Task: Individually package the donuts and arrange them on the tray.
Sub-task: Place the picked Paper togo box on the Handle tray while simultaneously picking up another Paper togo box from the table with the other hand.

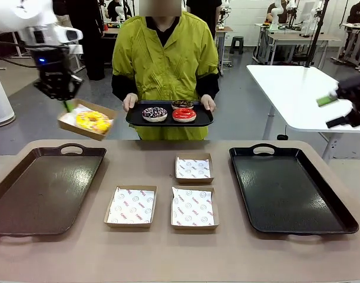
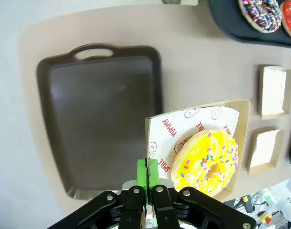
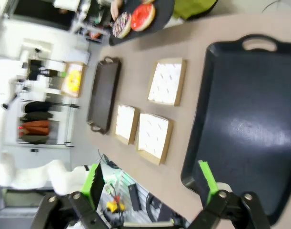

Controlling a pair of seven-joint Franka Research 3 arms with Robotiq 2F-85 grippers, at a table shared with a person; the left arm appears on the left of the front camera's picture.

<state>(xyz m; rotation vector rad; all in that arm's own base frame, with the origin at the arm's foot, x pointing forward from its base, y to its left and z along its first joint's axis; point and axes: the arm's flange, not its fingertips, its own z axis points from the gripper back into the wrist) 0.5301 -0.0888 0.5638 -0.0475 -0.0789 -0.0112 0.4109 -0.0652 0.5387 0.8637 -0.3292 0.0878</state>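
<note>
- The left gripper point(image 2: 147, 171) was clamped on the rim of the paper-lined brown cardboard box point(image 1: 79, 131). Its yellow iced ring donut point(image 1: 92, 121) hung above the dark brown tray's point(image 1: 26, 227) far-right corner.
- The right gripper point(image 1: 334, 112) had its fingers apart, well away.

Table point(image 1: 168, 259): brown tray point(image 1: 44, 188), black tray point(image 1: 289, 188), three boxes point(image 1: 191, 206)

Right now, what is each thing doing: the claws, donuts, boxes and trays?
left claw: shut on the lifted box's edge.
right claw: open, empty.
lifted box: in the air, holds the yellow donut.
three table boxes: open, empty.
other three donuts: unboxed, on the person's tray.
brown tray: empty.
black tray: empty.
</note>
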